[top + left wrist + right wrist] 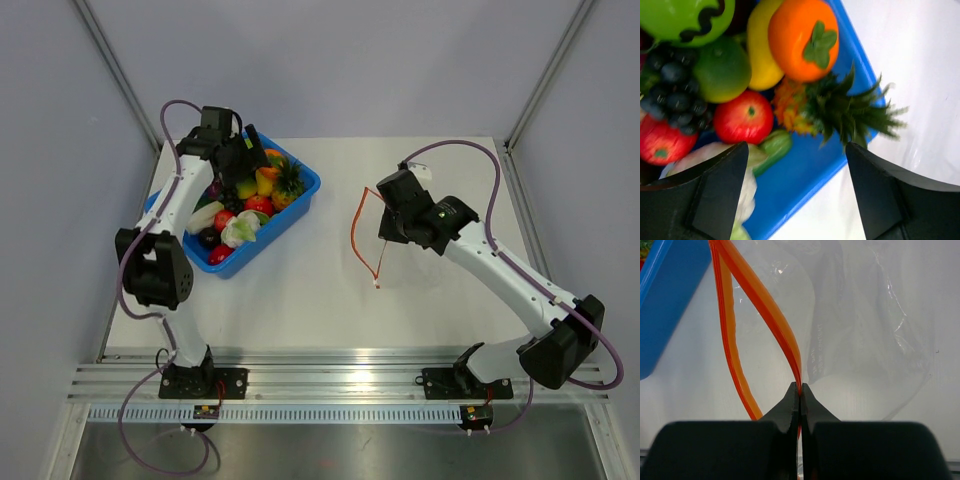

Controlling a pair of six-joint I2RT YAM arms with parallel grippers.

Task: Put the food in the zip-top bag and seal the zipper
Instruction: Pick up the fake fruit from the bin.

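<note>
The food [245, 205] lies piled in a blue bin: an orange [802, 40], a pineapple [840, 107], a lemon [761, 55], red apples [743, 117], a green apple [722, 70], grapes [672, 90]. My left gripper [243, 160] hangs open over the bin's far side, its fingers [715, 192] in the air above the food. My right gripper [800, 390] is shut on one lip of the zipper [762, 305] of the clear zip-top bag [865, 330]. The bag's mouth gapes open, its orange strip [360, 235] looping above the table.
The blue bin [300, 200] stands at the table's back left; its corner shows in the right wrist view [667, 300]. The white table [320, 300] lies between bin and bag. Metal frame posts stand at the back corners.
</note>
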